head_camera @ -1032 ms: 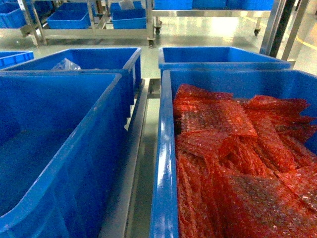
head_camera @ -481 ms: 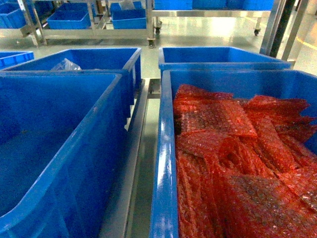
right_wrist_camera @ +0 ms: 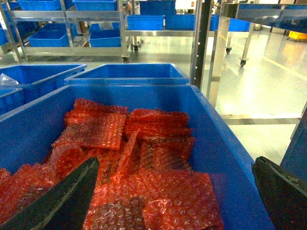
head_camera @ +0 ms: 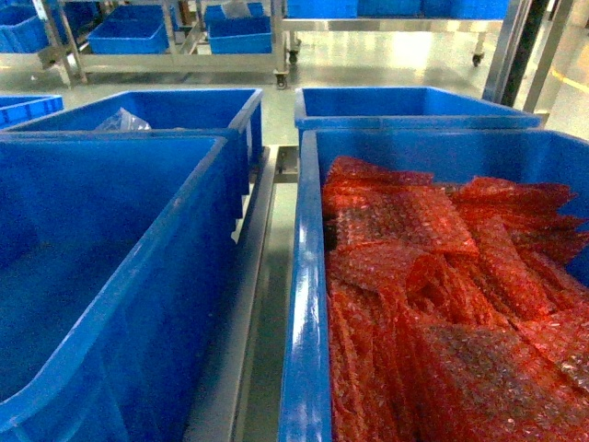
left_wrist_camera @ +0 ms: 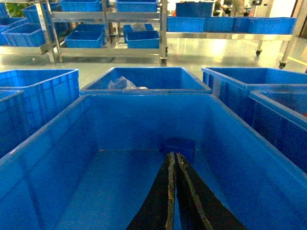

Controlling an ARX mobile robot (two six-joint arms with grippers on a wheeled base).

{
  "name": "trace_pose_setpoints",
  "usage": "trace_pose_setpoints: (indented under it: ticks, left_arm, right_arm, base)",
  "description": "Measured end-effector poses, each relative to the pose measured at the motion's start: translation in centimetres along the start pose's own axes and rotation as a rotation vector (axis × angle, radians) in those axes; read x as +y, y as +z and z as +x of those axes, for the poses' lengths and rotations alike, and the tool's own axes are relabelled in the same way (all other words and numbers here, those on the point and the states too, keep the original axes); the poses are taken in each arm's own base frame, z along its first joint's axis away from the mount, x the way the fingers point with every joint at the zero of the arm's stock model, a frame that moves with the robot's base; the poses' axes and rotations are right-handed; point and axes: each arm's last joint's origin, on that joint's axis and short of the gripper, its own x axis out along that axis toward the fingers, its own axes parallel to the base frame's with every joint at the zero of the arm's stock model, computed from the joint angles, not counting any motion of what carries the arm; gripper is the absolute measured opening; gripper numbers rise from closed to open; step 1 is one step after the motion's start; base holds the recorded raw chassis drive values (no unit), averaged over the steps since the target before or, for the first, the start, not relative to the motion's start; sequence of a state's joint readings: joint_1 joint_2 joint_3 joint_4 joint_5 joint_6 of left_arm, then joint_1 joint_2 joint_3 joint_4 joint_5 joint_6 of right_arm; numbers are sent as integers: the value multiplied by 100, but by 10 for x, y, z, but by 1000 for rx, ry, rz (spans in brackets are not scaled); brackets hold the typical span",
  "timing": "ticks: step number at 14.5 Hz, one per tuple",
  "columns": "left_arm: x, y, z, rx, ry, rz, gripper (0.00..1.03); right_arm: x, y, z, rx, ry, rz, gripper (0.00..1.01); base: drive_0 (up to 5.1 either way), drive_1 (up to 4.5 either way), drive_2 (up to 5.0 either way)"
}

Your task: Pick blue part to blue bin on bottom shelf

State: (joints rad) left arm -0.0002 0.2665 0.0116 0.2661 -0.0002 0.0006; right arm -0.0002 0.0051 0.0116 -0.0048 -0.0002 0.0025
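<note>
Crinkly red bubble-wrap bags (head_camera: 442, 304), smooth blue bin (head_camera: 304, 304)

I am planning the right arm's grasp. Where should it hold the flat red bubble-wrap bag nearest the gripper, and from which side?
Probably one edge, from above. The red bubble-wrap bag lies flat on the pile, so only an edge can be pinched, and the blue bin wall bars a sideways approach. The right gripper is open above it.
</note>
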Motion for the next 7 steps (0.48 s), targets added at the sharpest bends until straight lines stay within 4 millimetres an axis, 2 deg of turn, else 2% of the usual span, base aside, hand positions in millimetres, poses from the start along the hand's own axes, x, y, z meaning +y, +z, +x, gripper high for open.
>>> trace_pose_setpoints:
  ticks: [1, 2, 3, 4, 5, 7]
  left_arm:
    - [0, 0, -4, 0, 0, 0, 2]
    - [0, -1, -17, -10, -1, 1, 2]
    - [0, -4, -17, 11, 0, 0, 20]
    - [0, -4, -17, 11, 0, 0, 55]
    - [0, -4, -17, 11, 0, 0, 71]
    - [0, -4, -17, 11, 0, 0, 78]
  right_arm:
    - [0, 0, 0, 0, 0, 0, 98]
    - [0, 0, 0, 0, 0, 0, 98]
    - [0, 0, 0, 0, 0, 0, 98]
    - [0, 0, 0, 0, 0, 0, 98]
    - [0, 0, 0, 0, 0, 0, 98]
    - [0, 0, 0, 0, 0, 0, 98]
  base:
    - [0, 0, 0]
    - [0, 0, 0]
    - [0, 0, 0]
    - [0, 0, 0]
    - [0, 0, 0]
    - [0, 0, 0]
